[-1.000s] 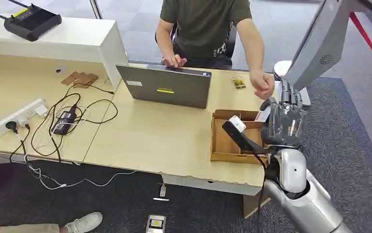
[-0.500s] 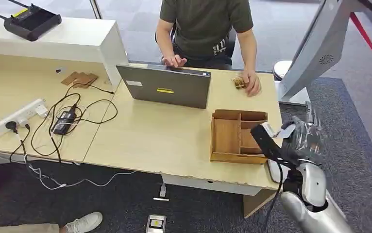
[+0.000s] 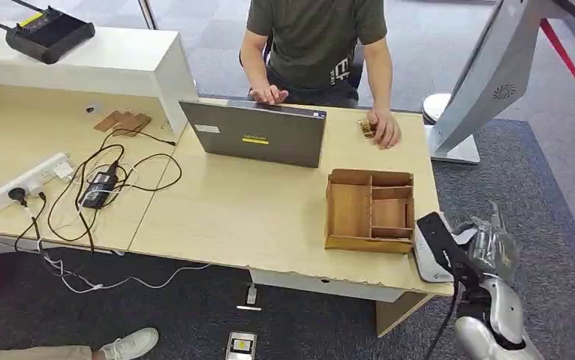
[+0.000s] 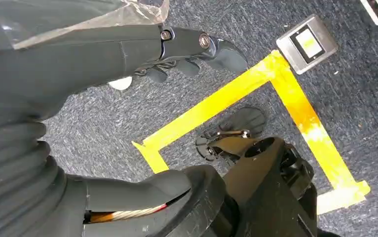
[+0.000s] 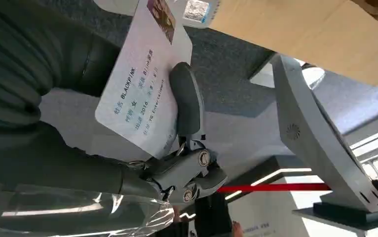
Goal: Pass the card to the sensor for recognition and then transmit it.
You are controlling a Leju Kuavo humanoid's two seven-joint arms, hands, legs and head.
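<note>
My right hand (image 3: 491,244) hangs low beside the table's front right corner, past the white sensor pad (image 3: 425,264) on the table edge. It pinches a white printed card (image 5: 140,84) with a small photo on it, the thumb (image 5: 187,103) pressed on the card's face. The card is tilted and close to the sensor's edge (image 5: 197,10); I cannot tell whether they touch. My left hand (image 4: 128,49) hangs over the carpet, holding nothing, its fingers apart from the thumb.
A wooden compartment tray (image 3: 371,238) sits just left of the sensor. A person behind an open laptop (image 3: 258,135) rests one hand (image 3: 383,127) on a small item. A white monitor stand (image 3: 487,71) rises to the right. Cables and a power strip (image 3: 25,180) lie at the left.
My right hand has drawn back from the person's hand above the tray, down and toward me past the table's corner, carrying the card. The person's hand went back to the table.
</note>
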